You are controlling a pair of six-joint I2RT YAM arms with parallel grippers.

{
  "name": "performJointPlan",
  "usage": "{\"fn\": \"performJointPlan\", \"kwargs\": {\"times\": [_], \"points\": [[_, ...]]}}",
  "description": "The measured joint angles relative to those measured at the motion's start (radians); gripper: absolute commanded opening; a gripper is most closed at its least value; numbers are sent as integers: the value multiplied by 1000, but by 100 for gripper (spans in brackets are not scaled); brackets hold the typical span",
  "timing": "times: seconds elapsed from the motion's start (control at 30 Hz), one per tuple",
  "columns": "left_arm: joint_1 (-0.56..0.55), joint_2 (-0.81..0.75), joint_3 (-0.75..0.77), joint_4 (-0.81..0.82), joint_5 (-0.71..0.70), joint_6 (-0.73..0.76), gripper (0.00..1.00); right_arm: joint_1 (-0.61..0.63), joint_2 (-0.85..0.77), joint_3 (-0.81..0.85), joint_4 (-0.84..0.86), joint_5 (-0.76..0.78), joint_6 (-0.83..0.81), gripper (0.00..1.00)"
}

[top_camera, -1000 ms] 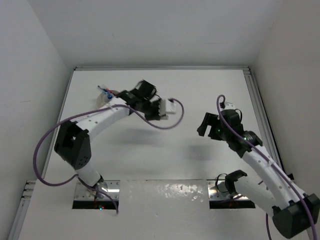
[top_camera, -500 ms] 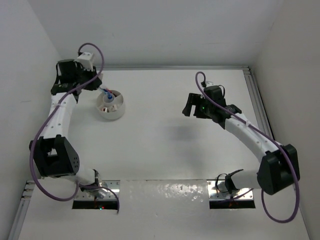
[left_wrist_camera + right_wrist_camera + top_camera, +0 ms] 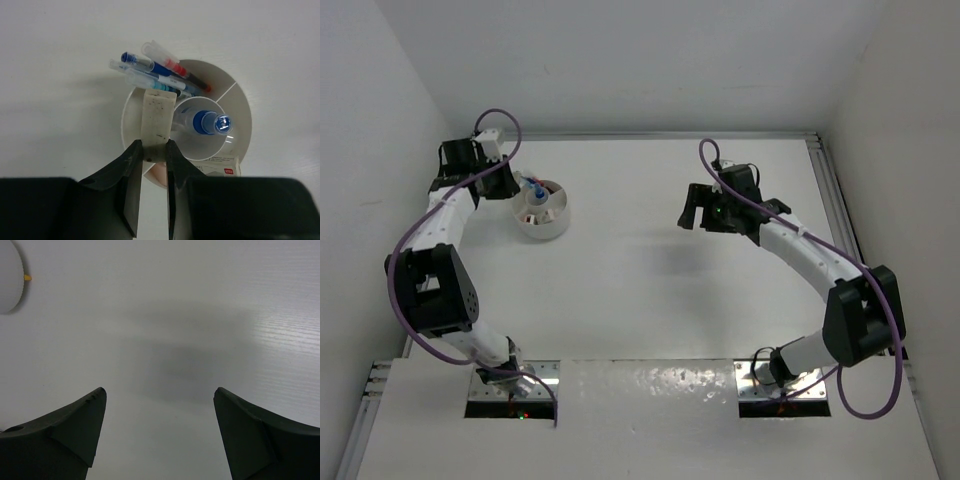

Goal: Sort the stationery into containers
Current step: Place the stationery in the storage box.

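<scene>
**Overhead view, left to right.** My left tool (image 3: 510,180) reaches in at the far left of the bench (image 3: 640,290), at the rim of the one round white tub (image 3: 561,224). From this height its grip cannot be read, and the tub's contents show only as small blue, white and reddish shapes. My right tool (image 3: 692,214) hangs over bare bench well apart from the tub, on the right half.

**Left wrist view.** This view supplies what the overhead view lacks. The left tool is clamped on one tan block (image 3: 159,120), a finger (image 3: 131,172) pressing each side of its near end. The block's far end lies over the tub, pointing at the pens (image 3: 159,75). I cannot tell whether the block touches the tub.

- **Pens:** I count four, overlapping, with their caps jutting past the rim. One is red-inked and the others are blue or pale blue.
- **Centre cup:** one blue-capped bottle (image 3: 205,122) stands upright in it.
- **Near compartment:** it holds one white eraser (image 3: 220,168) and one pink piece (image 3: 156,173), the latter mostly hidden between my fingers.

**Right wrist view.** The right tool (image 3: 159,392) has its jaws wide apart with nothing between them, above bare bench. A white curved edge (image 3: 10,282) with a yellow speck cuts the upper left corner, and I cannot tell what it is.
</scene>
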State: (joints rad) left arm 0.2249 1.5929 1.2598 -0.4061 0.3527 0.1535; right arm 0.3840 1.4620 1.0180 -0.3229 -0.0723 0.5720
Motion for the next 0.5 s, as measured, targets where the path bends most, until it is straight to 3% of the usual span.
{"fn": "performJointPlan", "kwargs": {"times": [0.43, 0.5], "points": [[6, 1, -163, 95, -13, 22, 0, 0, 6, 0, -12, 0, -4, 86], [6, 1, -163, 112, -13, 22, 8, 0, 6, 0, -17, 0, -5, 86]]}}
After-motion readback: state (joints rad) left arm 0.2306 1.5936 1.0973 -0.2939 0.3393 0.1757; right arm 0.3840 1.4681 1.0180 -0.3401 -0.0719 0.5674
